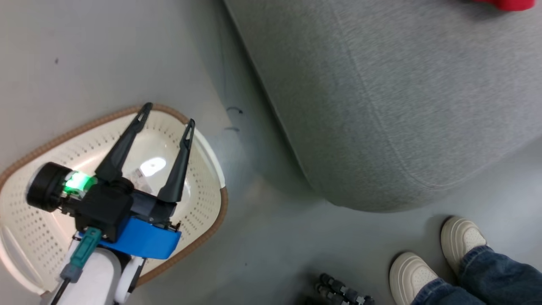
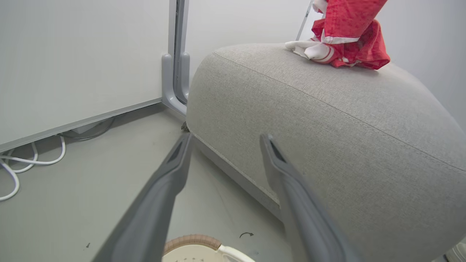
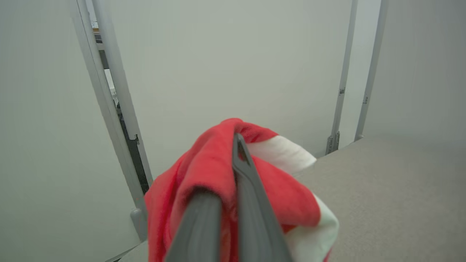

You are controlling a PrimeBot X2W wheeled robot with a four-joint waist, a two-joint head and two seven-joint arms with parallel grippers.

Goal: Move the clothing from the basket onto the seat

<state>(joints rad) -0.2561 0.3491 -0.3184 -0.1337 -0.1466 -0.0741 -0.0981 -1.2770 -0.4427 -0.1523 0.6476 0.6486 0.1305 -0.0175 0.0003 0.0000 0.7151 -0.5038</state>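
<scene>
Head view: left tool [image 1: 169, 113] released, fingers spread over basket [image 1: 34, 203]. Seat [image 1: 381, 106] to its right, red clothing [image 1: 508, 4] on it. Person's shoes [image 1: 423, 271] near seat.
Left wrist view: clothing heaped atop seat.
Right wrist view: right tool [image 3: 233, 156] clenched on red-white clothing above seat.

Left gripper [image 1: 169, 113]: two long black fingers [image 1: 120, 148], tapering to slotted tips. They mount to a black block. Round black cylinder [image 1: 44, 186] on its side, with a lit green LED [image 1: 77, 182]. Blue housing [image 1: 146, 241] behind the block. Teal connector [image 1: 84, 250] with a dark cable. Forearm [image 1: 97, 275] is glossy white.
</scene>
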